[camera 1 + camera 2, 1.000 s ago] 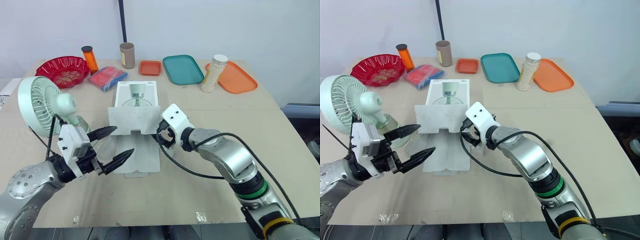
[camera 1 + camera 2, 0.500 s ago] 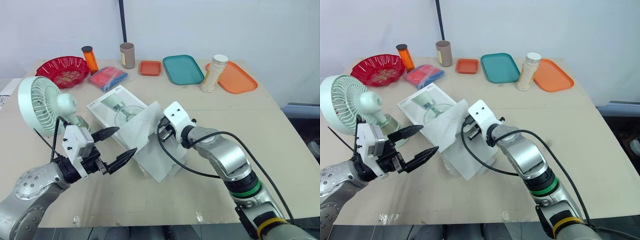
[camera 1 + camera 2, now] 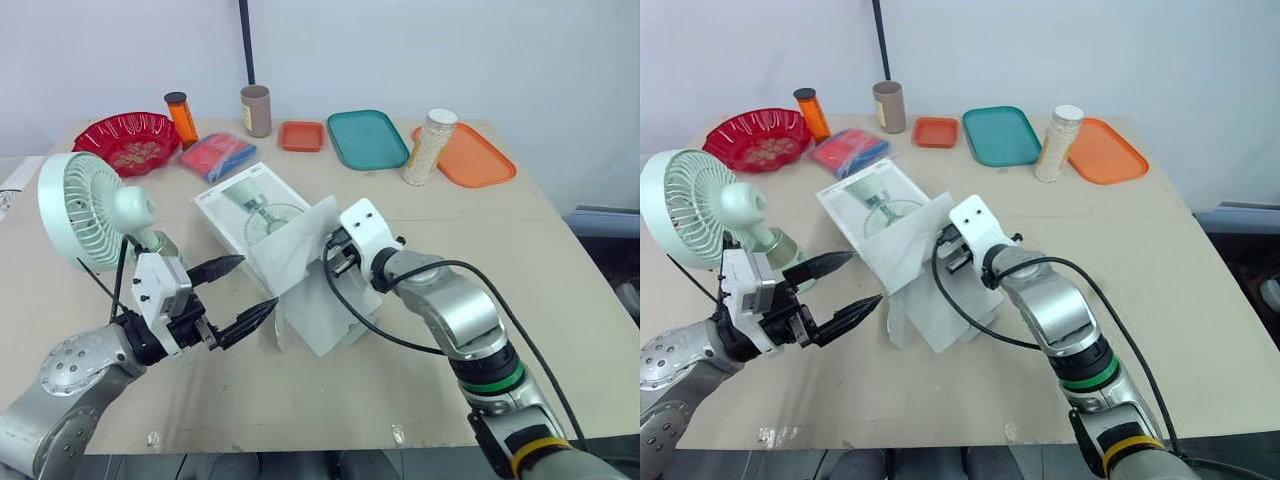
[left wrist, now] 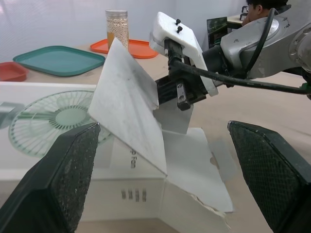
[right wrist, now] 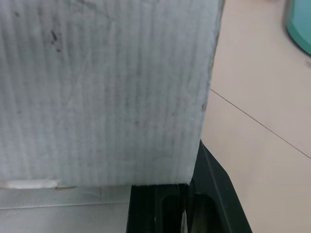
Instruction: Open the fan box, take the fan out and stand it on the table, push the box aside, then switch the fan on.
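Observation:
The pale green fan (image 3: 85, 210) stands upright on the table at the left. The white fan box (image 3: 250, 205), printed with a fan picture, lies at an angle in the middle with its flaps open. One flap (image 3: 300, 245) stands raised, and my right gripper (image 3: 338, 252) is shut on the flaps at its right edge; in the right wrist view the cardboard (image 5: 107, 92) sits right above one black finger (image 5: 214, 194). My left gripper (image 3: 258, 282) hovers open just left of the box's open end, holding nothing.
Along the back stand a red bowl (image 3: 125, 140), an orange bottle (image 3: 181, 118), a brown tube (image 3: 255, 110), a blue and red packet (image 3: 215, 155), a small orange tray (image 3: 301, 135), a teal tray (image 3: 367, 138), a jar of grains (image 3: 428, 147) and an orange tray (image 3: 470, 155).
My right gripper has shut on the box flap and swung the box round, so it now lies at an angle with the flap raised. The left gripper has crept slightly right.

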{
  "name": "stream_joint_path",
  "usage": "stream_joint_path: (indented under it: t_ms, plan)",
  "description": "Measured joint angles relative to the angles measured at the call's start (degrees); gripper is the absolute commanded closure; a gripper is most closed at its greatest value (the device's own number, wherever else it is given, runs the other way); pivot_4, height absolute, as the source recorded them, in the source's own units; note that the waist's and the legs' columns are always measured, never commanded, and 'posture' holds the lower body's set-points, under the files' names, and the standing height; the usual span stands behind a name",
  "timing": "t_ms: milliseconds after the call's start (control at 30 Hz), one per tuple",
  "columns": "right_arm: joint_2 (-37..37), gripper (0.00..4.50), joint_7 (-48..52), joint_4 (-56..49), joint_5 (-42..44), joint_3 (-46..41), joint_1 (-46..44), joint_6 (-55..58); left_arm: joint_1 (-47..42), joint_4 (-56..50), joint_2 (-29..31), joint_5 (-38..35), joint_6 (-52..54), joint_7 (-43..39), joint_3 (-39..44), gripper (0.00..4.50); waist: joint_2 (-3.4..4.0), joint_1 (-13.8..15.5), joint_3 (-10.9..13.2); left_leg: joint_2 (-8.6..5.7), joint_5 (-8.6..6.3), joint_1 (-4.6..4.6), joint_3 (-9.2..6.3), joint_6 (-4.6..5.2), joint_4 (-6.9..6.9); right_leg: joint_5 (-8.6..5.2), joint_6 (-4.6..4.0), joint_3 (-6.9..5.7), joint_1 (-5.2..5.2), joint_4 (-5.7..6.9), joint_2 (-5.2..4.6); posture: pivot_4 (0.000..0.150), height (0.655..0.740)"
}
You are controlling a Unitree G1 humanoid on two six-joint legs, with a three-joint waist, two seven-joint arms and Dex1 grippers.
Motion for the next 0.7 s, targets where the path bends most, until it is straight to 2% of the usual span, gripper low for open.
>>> stream_joint_path:
  t_ms: [133,467,700]
  plan:
    - [-1.37,4.44,0.29,-2.25,0.13,-4.41,2.62,2.20,-0.24,1.38,0.03,0.11,-1.12,-1.81,0.00,0.00,0.01,0.02,0.00,-0.01,0.00,0.01,0.00,0.00,0.00,0.00,0.00,-0.01,0.01,0.00,0.00,0.150,0.7400]
    - [-5.01,4.44,2.01,-16.11,2.52,-16.11,13.77,10.19,-5.49,8.41,0.38,1.16,-3.66,-9.10,-1.76,0.00,0.06,0.04,-0.03,-0.05,0.00,0.02,-0.02,0.01,0.01,0.00,0.01,-0.02,0.04,0.03,-0.01,0.150,0.7400]
    - [-8.26,4.44,5.70,-18.99,5.68,-25.76,17.10,12.36,-7.42,10.05,0.55,1.42,-4.95,-14.06,-4.40,0.00,0.07,0.02,-0.03,-0.06,0.00,0.04,-0.01,0.02,0.03,-0.02,0.03,-0.01,0.06,0.05,0.00,0.150,0.7400]
